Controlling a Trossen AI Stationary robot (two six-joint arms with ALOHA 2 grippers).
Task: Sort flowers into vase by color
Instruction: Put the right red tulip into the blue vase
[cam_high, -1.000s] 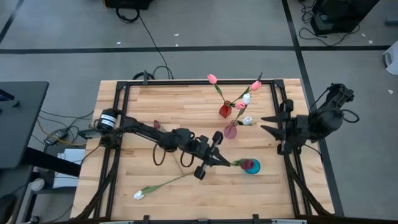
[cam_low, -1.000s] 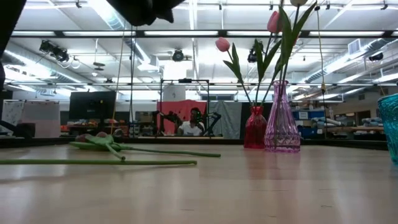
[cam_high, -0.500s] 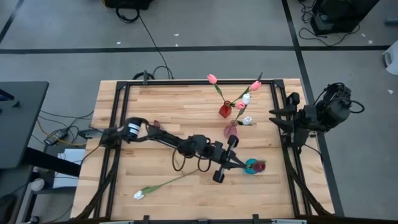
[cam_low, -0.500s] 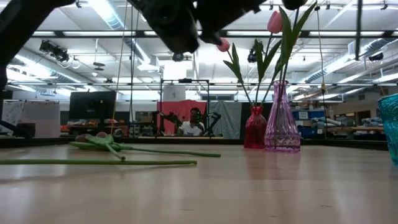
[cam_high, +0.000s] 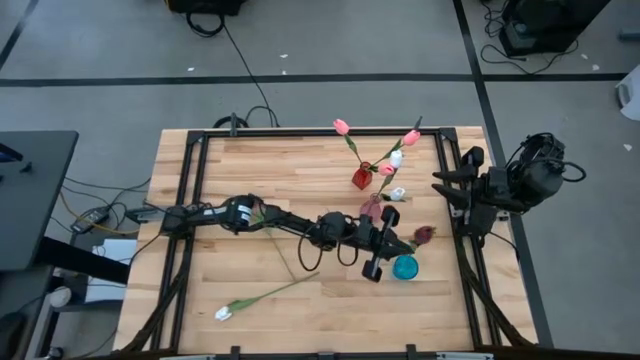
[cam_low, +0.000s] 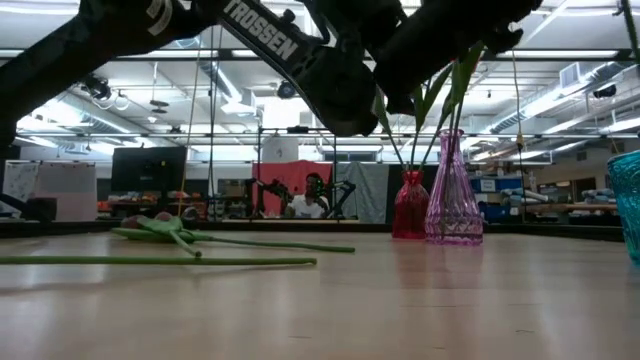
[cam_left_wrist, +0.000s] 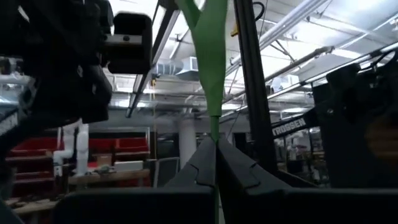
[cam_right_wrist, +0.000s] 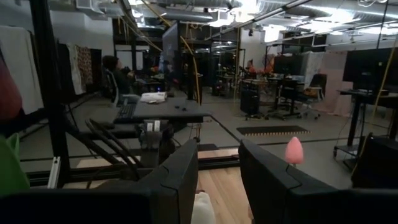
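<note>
Above the teal vase (cam_high: 405, 268), the left claw (cam_high: 398, 243) pinches a maroon tulip (cam_high: 424, 235), head pointing right.

left gripper (cam_high: 398, 241) pushed further right across the table, carrying the maroon tulip (cam_high: 424, 235) from beside the teal vase (cam_high: 405, 267) to past its far-right side; right arm pulled back slightly.

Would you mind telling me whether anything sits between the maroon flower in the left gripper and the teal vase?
Nothing visible does. The left gripper holds the maroon flower by its stem, up and just beside the teal vase, whose mouth looks open. The purple vase stands off to the other side.
</note>
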